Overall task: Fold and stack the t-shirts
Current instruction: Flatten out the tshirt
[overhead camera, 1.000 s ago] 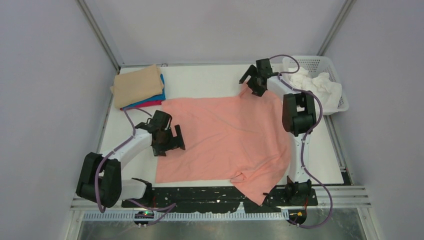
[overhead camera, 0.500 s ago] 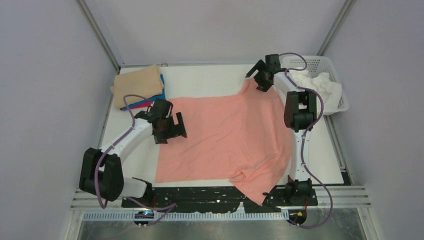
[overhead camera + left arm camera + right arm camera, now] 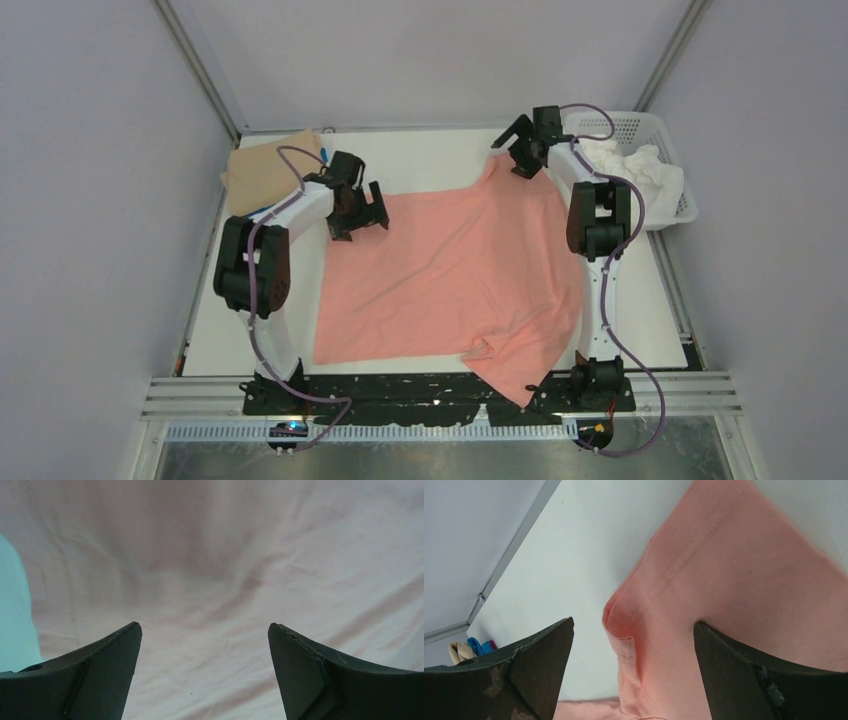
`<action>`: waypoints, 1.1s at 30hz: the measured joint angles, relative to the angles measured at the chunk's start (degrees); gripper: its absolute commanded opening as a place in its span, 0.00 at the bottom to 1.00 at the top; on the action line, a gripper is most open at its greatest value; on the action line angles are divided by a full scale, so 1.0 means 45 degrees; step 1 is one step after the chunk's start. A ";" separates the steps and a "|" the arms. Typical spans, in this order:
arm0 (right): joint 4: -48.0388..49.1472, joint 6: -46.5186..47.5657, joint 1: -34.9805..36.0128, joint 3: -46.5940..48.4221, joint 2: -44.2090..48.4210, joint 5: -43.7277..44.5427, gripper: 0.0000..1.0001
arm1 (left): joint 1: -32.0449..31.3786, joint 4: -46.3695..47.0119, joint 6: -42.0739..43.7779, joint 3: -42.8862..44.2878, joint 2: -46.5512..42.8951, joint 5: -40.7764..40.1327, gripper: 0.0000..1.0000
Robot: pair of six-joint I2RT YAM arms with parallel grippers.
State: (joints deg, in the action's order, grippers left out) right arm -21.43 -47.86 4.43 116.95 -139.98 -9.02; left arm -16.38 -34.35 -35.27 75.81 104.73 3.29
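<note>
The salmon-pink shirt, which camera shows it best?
The top external view: it takes in nearly the whole salmon-pink shirt, spread out, one corner hanging over the near edge. The left wrist view shows only wrinkled cloth; the right wrist view only a stitched far corner.

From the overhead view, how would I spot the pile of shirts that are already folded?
Start at the white table and look to its far left corner, beside the left gripper. The small folded pile sits there with a tan shirt on top. It is compact and squared, unlike the big salmon-pink shirt spread flat mid-table or the white basket at far right.
</note>
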 measured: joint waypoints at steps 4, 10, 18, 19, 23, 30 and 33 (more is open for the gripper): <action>0.0384 0.0024 -0.0063 -0.0228 0.0049 -0.0204 0.95 | 0.0005 -0.0398 -0.0010 0.1117 0.1549 -0.0141 1.00; 0.0374 0.0024 -0.0209 -0.0136 -0.0005 -0.0510 0.95 | 0.0078 -0.1049 0.0000 0.3424 0.3215 -0.0243 1.00; -0.0398 0.0044 -0.0515 0.2288 -0.1365 -0.0563 0.95 | 0.0461 -0.2414 0.0092 0.6324 0.5149 -0.0146 1.00; -0.0457 0.0019 -0.0549 0.2492 -0.1481 -0.0568 0.95 | 0.0515 -0.2574 0.0151 0.6795 0.5435 -0.0112 1.00; -0.0627 0.0015 -0.0627 0.3298 -0.1948 -0.0539 0.95 | 0.0709 -0.3206 0.0287 0.8587 0.6436 0.0092 1.00; -0.0461 -0.0078 -0.0685 0.4478 -0.2720 -0.0539 0.95 | 0.1069 -0.3691 0.0423 1.1055 0.7849 0.0767 0.99; -0.0301 0.0087 -0.0714 0.4614 -0.2822 -0.0539 0.95 | 0.1248 -0.3687 0.0427 1.1322 0.7985 0.1030 0.99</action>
State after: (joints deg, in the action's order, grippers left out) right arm -22.79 -47.46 1.21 137.71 -152.68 -11.44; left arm -10.76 -50.94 -33.34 126.76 140.66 7.92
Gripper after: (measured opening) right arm 0.952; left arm 0.992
